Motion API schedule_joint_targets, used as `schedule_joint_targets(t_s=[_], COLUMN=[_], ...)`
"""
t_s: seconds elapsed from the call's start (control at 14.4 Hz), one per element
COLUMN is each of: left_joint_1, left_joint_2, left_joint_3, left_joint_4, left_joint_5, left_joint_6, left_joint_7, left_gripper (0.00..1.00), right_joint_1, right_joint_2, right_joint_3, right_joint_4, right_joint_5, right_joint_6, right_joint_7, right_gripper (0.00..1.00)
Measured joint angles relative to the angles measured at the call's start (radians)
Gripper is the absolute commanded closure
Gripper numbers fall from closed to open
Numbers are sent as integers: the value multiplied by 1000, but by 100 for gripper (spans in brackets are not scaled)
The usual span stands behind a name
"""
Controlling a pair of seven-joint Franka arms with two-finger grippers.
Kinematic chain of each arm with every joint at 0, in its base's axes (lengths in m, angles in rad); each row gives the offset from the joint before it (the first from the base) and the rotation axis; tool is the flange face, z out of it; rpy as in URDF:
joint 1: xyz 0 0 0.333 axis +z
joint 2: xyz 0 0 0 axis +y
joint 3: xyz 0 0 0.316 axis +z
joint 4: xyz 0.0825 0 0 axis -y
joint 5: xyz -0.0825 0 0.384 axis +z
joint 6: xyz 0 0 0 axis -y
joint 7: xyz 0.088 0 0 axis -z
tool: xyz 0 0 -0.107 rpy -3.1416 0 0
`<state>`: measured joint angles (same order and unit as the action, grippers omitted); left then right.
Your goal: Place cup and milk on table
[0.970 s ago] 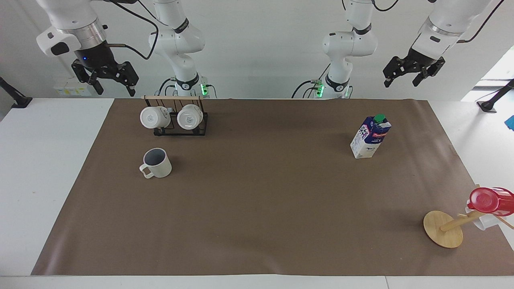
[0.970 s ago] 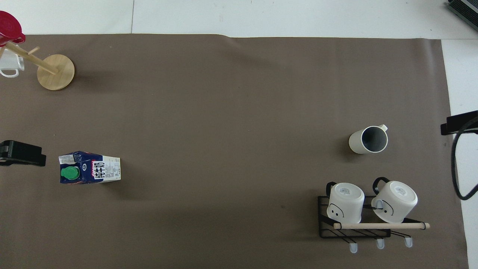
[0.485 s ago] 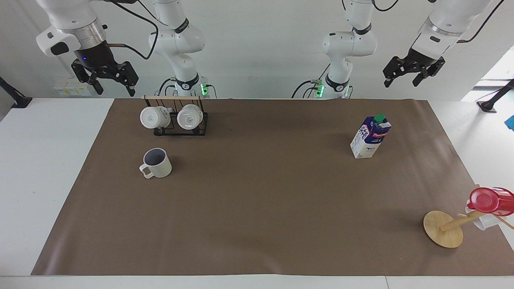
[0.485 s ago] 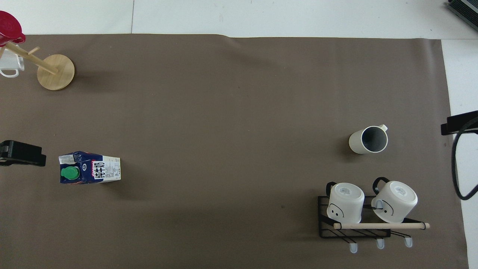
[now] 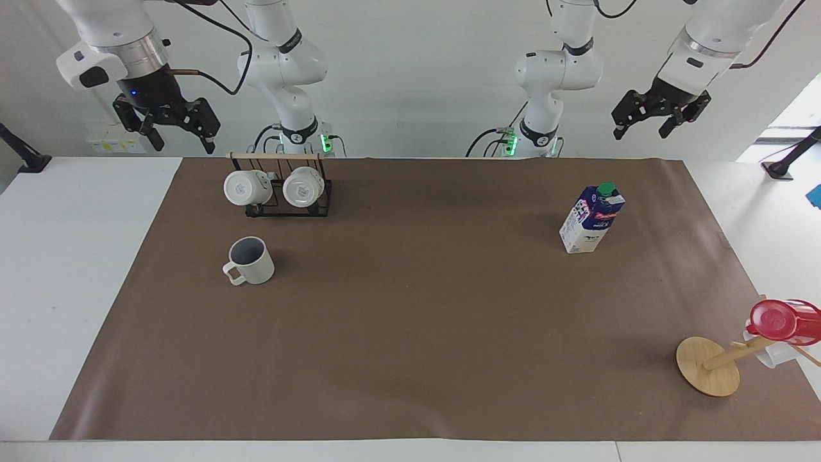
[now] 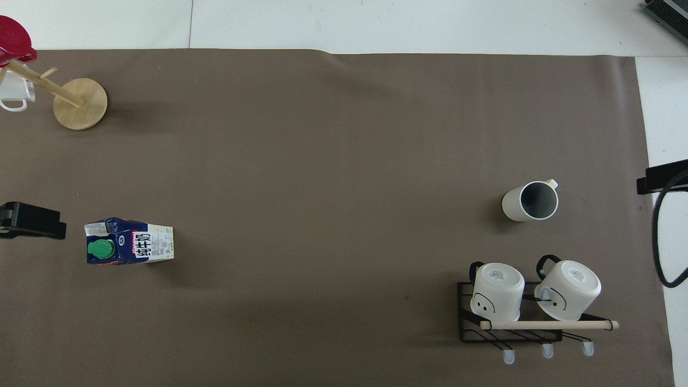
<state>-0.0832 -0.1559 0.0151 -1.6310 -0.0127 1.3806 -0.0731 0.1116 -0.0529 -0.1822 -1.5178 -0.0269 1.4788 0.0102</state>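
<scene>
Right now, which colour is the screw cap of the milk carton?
Green; the milk carton cap shows best in the overhead view.

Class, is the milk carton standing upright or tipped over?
Upright: the milk carton stands on its base on the brown sheet, green cap on top.

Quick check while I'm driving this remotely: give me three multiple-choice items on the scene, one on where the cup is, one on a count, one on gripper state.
1. Where does the cup stand?
A. on the rack
B. on the brown sheet, farther from the robots than the rack
C. on the wooden stand

2. How many white mugs hang on the rack?
A. one
B. two
C. three

3. What are the grippers doing?
A. both open, raised, holding nothing
B. left shut on the milk
C. right shut on the cup

Answers:
1 B: it sits alone on the sheet.
2 B: two mugs side by side.
3 A: left gripper and right gripper hang high; the milk stands free.
</scene>
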Motion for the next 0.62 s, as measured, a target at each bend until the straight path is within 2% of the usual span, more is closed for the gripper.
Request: schedule_joint_targets(t_s=[0.62], left_joint_1=[0], left_joint_2=[0], left_joint_3=[0], left_joint_4=[0], left_joint_5=[0], left_joint_6=[0], left_joint_7=[0], left_gripper=[0], right_joint_1=[-1], right_joint_2=[-9], right_joint_3=[-9], right_joint_4=[-27], right_joint_5=[0], right_joint_6=[17], right_joint_7=[0], right_gripper=[0])
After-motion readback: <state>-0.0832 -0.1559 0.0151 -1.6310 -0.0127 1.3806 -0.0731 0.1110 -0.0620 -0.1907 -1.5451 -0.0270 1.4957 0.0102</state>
